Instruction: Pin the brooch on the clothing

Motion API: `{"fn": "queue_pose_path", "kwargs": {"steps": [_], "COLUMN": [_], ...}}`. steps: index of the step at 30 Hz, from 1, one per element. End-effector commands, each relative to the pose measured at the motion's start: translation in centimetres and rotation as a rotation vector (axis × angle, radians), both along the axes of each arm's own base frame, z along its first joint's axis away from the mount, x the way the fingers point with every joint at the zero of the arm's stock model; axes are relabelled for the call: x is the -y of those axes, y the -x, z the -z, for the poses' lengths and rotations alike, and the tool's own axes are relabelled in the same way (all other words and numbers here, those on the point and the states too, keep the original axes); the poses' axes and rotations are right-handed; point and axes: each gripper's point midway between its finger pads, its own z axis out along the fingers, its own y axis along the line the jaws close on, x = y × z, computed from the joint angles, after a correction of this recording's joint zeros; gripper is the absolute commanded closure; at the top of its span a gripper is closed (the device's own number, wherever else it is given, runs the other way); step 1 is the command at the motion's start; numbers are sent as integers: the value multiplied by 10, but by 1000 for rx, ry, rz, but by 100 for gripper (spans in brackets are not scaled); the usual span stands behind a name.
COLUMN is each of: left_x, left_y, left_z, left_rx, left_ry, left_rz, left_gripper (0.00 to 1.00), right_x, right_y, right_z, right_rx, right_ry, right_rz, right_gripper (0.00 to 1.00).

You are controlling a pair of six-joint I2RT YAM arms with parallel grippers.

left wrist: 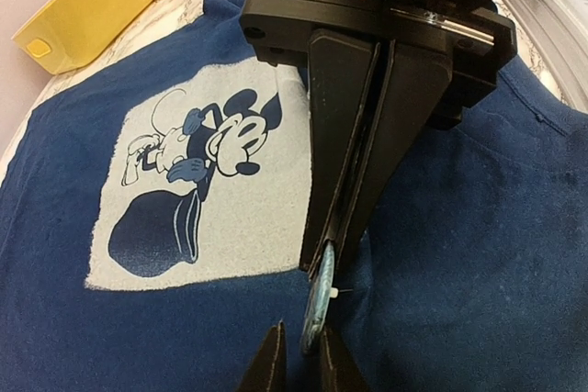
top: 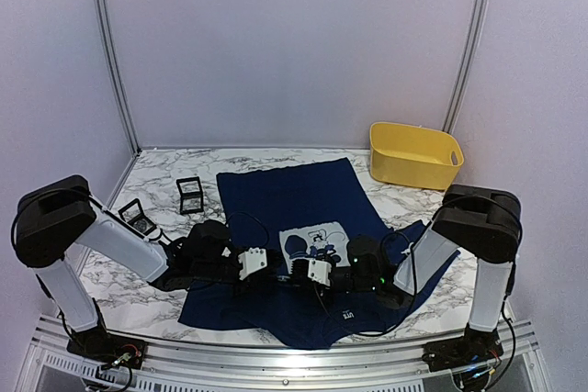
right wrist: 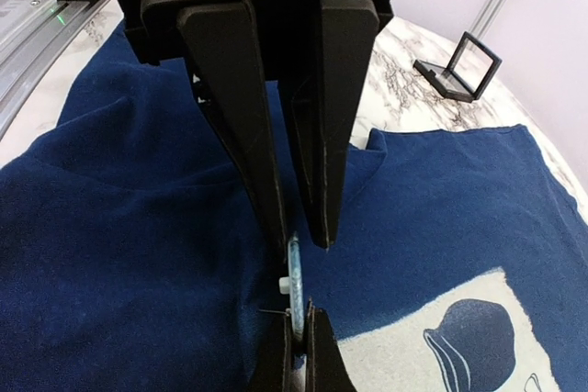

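Item: clothing (left wrist: 459, 254), a navy T-shirt laid out on the marble table (top: 165, 172), with a pale square cartoon-mouse print (left wrist: 184, 199) on the chest.

Item: brooch (right wrist: 294, 273), a pale blue disc. We record it standing on edge over the navy cloth, just beside a corner of the print. We cannot tell whether it touches the fabric.

Right gripper (right wrist: 294, 355): jaws pressed together, pinching one edge of the brooch.

Left gripper (left wrist: 301, 360): facing the right one, jaws narrowly parted on either side of the disc's opposite edge.

Also listed: a yellow bin (top: 415, 155) at the table's far right, and two small black boxes (top: 190, 195) left of the shirt.
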Motion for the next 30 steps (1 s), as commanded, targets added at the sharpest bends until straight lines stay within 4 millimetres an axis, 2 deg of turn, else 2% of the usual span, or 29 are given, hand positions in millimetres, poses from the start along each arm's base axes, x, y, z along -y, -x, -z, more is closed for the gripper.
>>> {"fn": "queue_pose_path", "kwargs": {"steps": [1,4,9,15,18,23,27,30], "left_x": [5,5,6,8,7,7,9,10], "left_y": [-2,0,5,12,13,13,13,14], "left_z": [1,3,-6,-25,-24,-24,-30,-33], "left_rx": [2,-2,-34,-122,-155,-184,-195,-202], "left_ry": [-4,-16,4,55,46,33,45,51], "left_rz": [16,31,38,26,13,2,2,8], "left_gripper": [88,100,100,100,100,100,100,100], "right_x": [-7,-8,-4,10,18,21,18,17], "right_y": [1,0,-4,-10,-5,10,13,7], "right_z": [-18,-17,-15,-25,-29,-14,-8,-7], "right_rx": [4,4,16,33,5,-49,-74,-80], "right_ry": [-45,-43,-21,20,14,41,34,24], "right_rz": [-28,-27,-2,65,81,82,100,130], "right_gripper": [100,100,99,86,77,65,68,78]}}
